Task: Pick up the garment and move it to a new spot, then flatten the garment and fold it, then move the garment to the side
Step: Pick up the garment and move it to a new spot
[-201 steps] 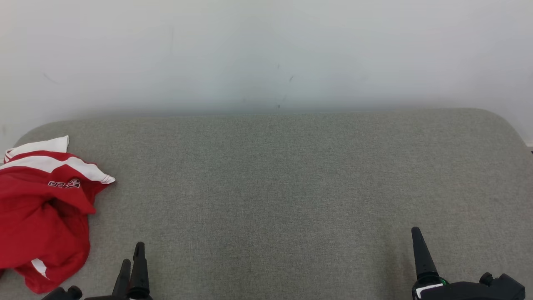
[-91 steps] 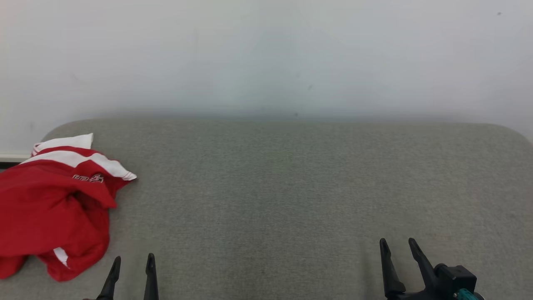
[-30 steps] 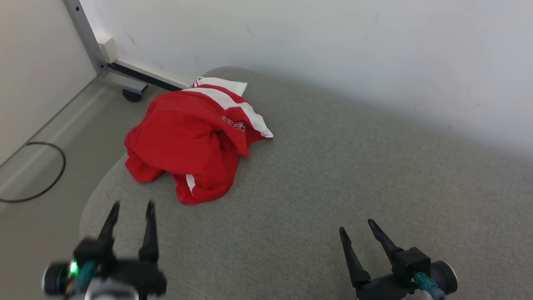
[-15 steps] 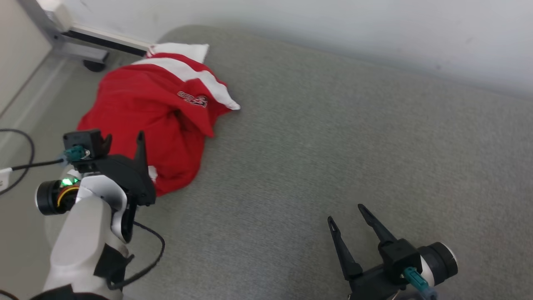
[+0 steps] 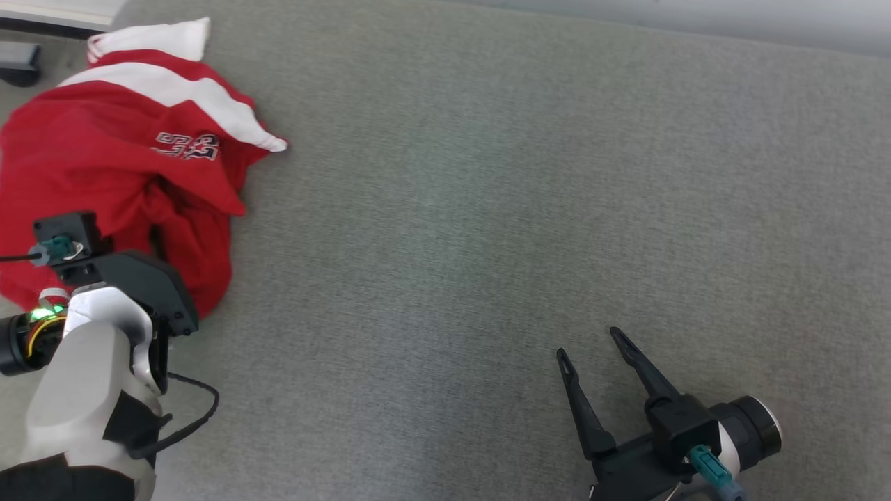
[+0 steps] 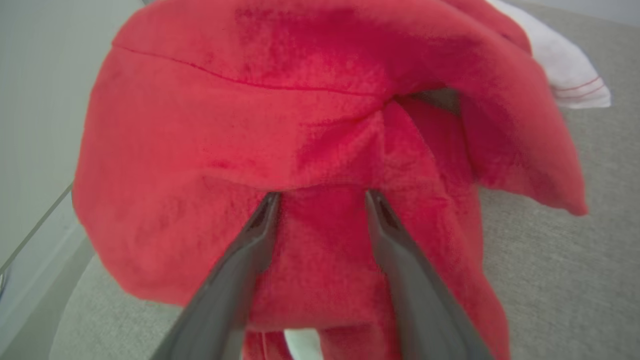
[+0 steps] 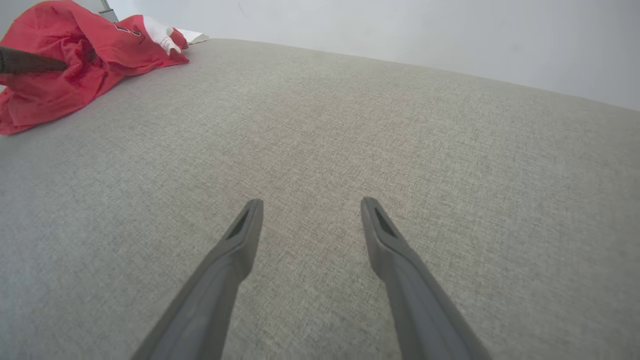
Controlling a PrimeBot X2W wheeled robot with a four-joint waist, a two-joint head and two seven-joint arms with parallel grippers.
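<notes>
The left gripper (image 6: 322,196) arrives at the crumpled red-and-white garment (image 5: 104,181), which lies heaped at the far left end of the grey cushion (image 5: 487,209), partly over that end's rounded edge. Earlier this gripper hung short of the cloth, above the cushion's left edge. Now its wrist sits over the side of the heap nearest the robot, and the head camera has swung left and down to follow it. The reach therefore looks complete, with the pickup that opens the task about to begin; nothing is lifted yet, and the moving, flattening and folding all lie ahead. In the left wrist view the two dark fingers stand moderately apart, their tips at a soft fold of red fabric and seemingly pressing into it, though blur leaves the contact uncertain. They hold nothing yet, and closing them on a thick enough bunch is likely what the lift depends on. The right gripper (image 5: 588,343) waits over the cushion's bare middle, well apart from the garment, its fingers spread wide and empty, touching nothing.
</notes>
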